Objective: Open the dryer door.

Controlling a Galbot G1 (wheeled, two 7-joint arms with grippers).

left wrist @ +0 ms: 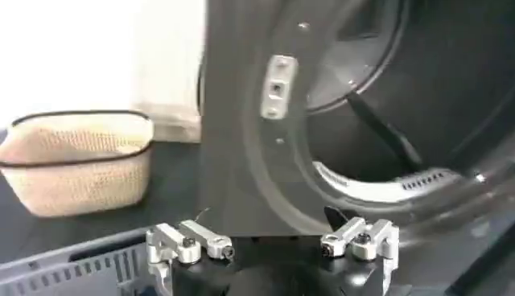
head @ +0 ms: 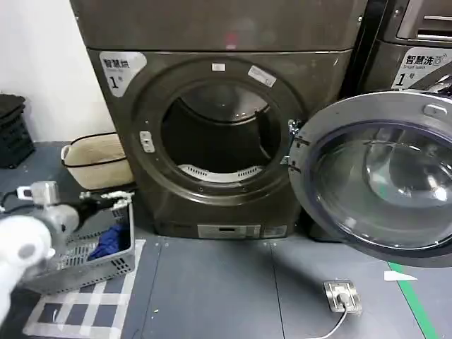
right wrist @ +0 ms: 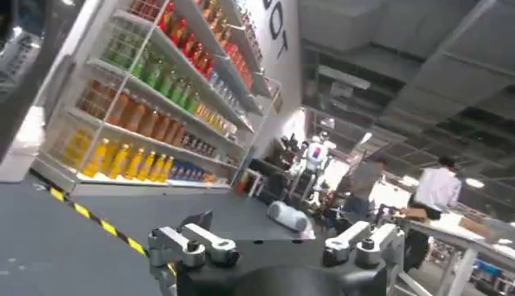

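The dark grey dryer (head: pixel 212 32) faces me with its round drum opening (head: pixel 219 134) exposed. Its glass door (head: pixel 381 173) is swung wide open to the right, hinged at the opening's right side. A silver latch plate (head: pixel 146 141) sits on the left of the front ring, also seen up close as the latch plate (left wrist: pixel 278 86). My left gripper (head: pixel 116 201) hovers low at the left, over a laundry crate, short of the dryer front; its fingers stand open around nothing (left wrist: pixel 269 221). My right gripper (right wrist: pixel 269 225) is open too, pointing out into the room.
A beige basket (head: pixel 95 159) sits left of the dryer. A grey crate (head: pixel 92 261) holding blue cloth rests on a checked mat. A second machine (head: pixel 417 49) stands at right. A metal floor plate (head: pixel 342 295) with a cable and green tape (head: pixel 417 304) lie on the floor.
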